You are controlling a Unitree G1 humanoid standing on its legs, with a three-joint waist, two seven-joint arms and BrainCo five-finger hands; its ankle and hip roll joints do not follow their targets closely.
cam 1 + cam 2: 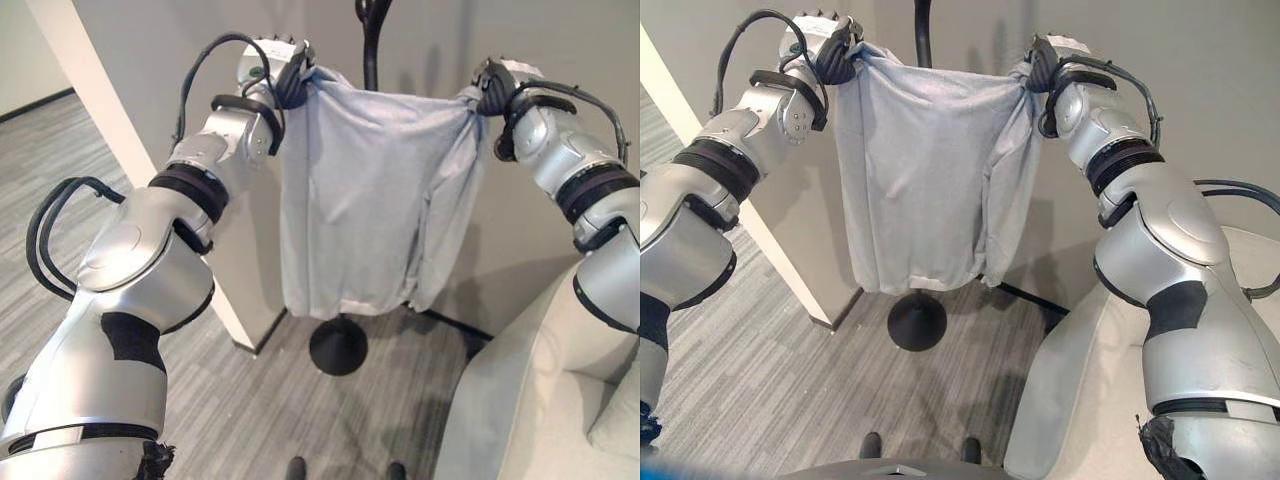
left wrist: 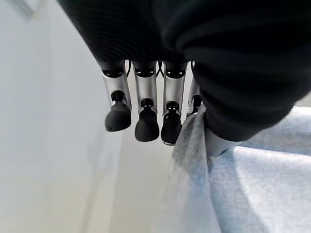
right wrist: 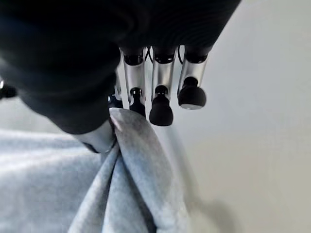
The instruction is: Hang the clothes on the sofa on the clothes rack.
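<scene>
Pale blue-grey shirt [image 1: 370, 190], black rack pole & base [image 1: 338, 348], grey striped carpet [image 1: 250, 410], lt grey sofa [image 1: 540, 400]

Both silver-grey arms reach up and away, elbows bent, wrists raised at the same height. The left hand [image 1: 291, 82] on the left pinches a top corner of the light blue-grey cloth garment [image 1: 370, 200] with curled thumb and fingers; the right hand [image 1: 492, 90] pinches the opposite corner likewise.
</scene>
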